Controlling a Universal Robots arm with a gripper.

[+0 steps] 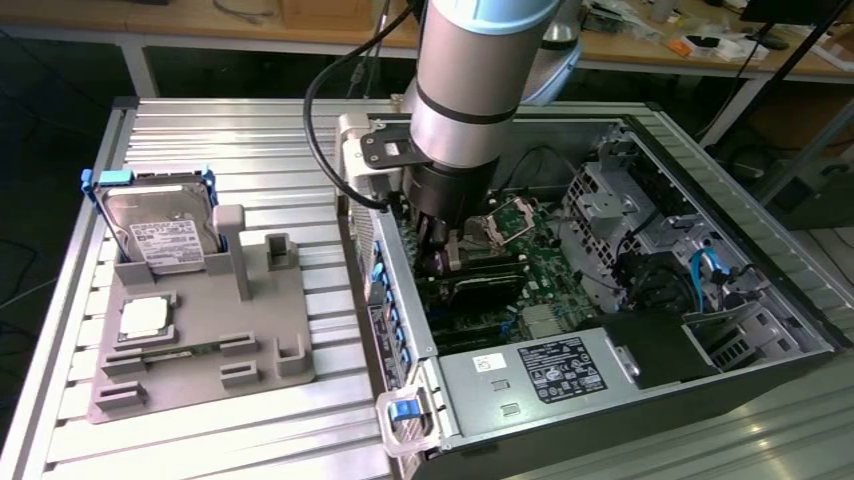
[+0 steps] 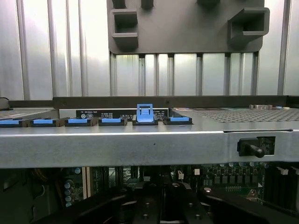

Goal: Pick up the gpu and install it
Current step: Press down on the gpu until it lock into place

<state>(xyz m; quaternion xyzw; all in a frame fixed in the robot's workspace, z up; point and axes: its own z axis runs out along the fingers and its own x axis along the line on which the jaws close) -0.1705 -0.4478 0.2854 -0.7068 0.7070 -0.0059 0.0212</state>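
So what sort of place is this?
Probably a robotics lab or workshop: an open computer case on a slatted metal table, a grey parts tray holding a hard drive, cluttered wooden benches behind.

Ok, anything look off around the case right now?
One blue slot clip on the case edge stands raised, while the other blue clips in the same row lie flat. Nothing else stands out.

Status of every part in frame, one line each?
case: on its side, side panel off.
gripper: down inside the case, over the motherboard.
gpu: in the case at the gripper; seated or not, cannot tell.
hard drive: upright in the grey fixture.
processor: flat on the fixture.
blue clips: flat, one raised.
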